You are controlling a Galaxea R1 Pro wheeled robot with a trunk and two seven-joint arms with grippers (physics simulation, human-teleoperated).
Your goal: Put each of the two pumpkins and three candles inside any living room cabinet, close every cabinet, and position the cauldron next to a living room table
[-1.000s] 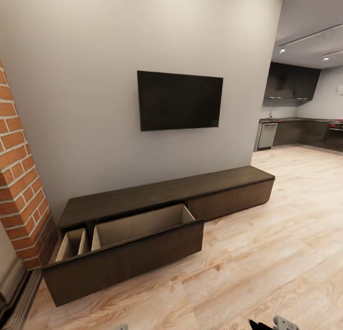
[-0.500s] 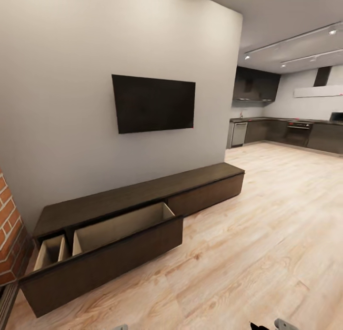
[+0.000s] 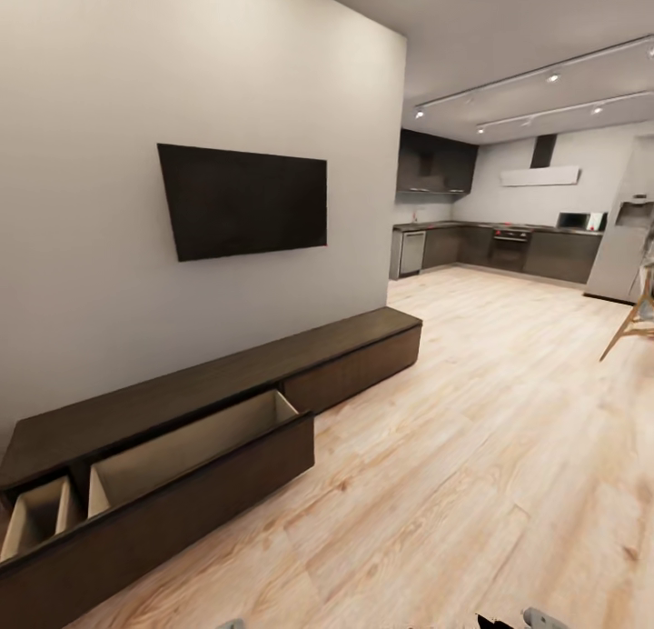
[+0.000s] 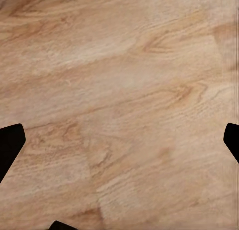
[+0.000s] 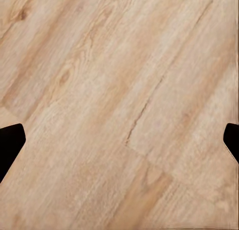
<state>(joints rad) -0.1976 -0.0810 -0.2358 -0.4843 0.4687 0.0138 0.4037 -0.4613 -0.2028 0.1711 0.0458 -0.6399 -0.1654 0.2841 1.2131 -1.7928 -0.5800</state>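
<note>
Nearest to us, both wrist cameras look straight down at the pale plank floor (image 4: 119,90). The left gripper (image 4: 119,135) has its dark fingertips standing far apart at opposite edges of its view with nothing between them, and the right gripper (image 5: 119,135) is spread wide and empty in the same way. Just beyond, at our lower left in the head view, the cabinet (image 3: 227,384) runs along the grey wall (image 3: 91,111). Its near drawer (image 3: 182,447) is pulled well out, and the pale wood interior looks bare as far as we can see into it. Above the cabinet hangs a dark television (image 3: 243,200). Farther off, the floor opens into a kitchen (image 3: 490,243) with dark units, and a wooden leg (image 3: 627,324) shows at the right edge. No pumpkin, candle or cauldron appears here. We judge we are in transit, with the drawer ready and our hands free, on the way to fetch something. The next move calls for finding those items elsewhere in the living room, grasping one, and carrying it back to the open drawer.
</note>
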